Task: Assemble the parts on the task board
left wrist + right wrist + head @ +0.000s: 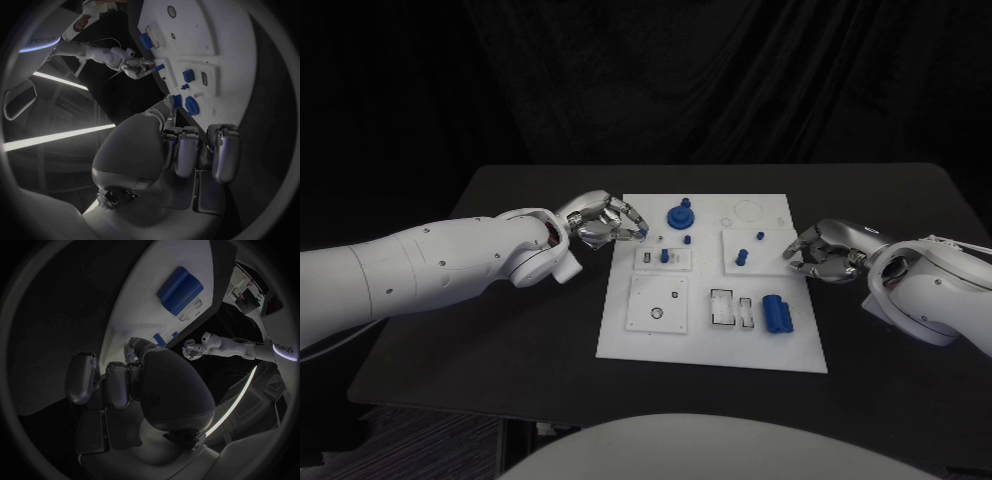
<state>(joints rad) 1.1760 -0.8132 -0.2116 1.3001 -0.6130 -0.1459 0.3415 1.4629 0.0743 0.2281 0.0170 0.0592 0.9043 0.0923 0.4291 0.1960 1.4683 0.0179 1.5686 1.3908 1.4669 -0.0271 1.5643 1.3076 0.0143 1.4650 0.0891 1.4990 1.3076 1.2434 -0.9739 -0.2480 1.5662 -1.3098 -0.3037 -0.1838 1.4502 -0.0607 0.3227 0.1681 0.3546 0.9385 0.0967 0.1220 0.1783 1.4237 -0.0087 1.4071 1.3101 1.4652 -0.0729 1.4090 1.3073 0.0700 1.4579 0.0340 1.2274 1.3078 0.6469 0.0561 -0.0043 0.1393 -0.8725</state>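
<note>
The white task board (pixel 711 345) lies in the middle of the black table. On it are a round blue knob (pixel 681 216) near the far edge, a small blue piece (pixel 665 256) left of centre, a blue block (pixel 741 257) right of centre, and a blue cylinder (pixel 776 313) near the front right. My left hand (pixel 606 222) hovers at the board's far left edge with its fingers curled in and a small blue piece in them (pixel 187 150). My right hand (pixel 822 252) sits just off the board's right edge, fingers also curled (pixel 119 385).
Bare black tabletop (pixel 488 330) surrounds the board on all sides. Recessed slots (pixel 721 308) lie next to the cylinder, and a square plate with a hole (pixel 658 305) sits at the front left. A dark curtain hangs behind the table.
</note>
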